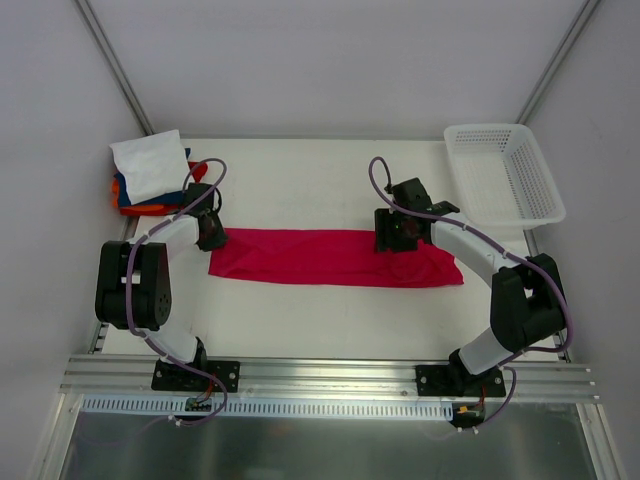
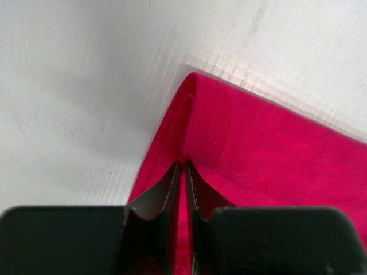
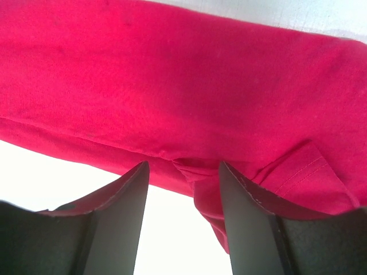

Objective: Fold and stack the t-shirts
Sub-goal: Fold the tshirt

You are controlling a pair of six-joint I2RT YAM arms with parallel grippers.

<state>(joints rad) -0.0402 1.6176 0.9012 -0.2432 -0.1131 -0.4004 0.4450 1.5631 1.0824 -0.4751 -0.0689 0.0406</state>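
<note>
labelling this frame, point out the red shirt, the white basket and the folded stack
red shirt (image 1: 320, 257), top external view, middle of the strip
white basket (image 1: 505, 175), top external view, bare mesh floor
folded stack (image 1: 150, 165), top external view, white shirt on top

Central shirt (image 1: 320, 258), folded stack (image 1: 150, 172) back left, basket (image 1: 505, 172) back right

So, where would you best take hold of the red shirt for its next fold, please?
Probably at its short ends, from above: the red shirt lies flat as a long strip. The left gripper pinches the left end's corner; the right gripper stands open over the right part.
</note>
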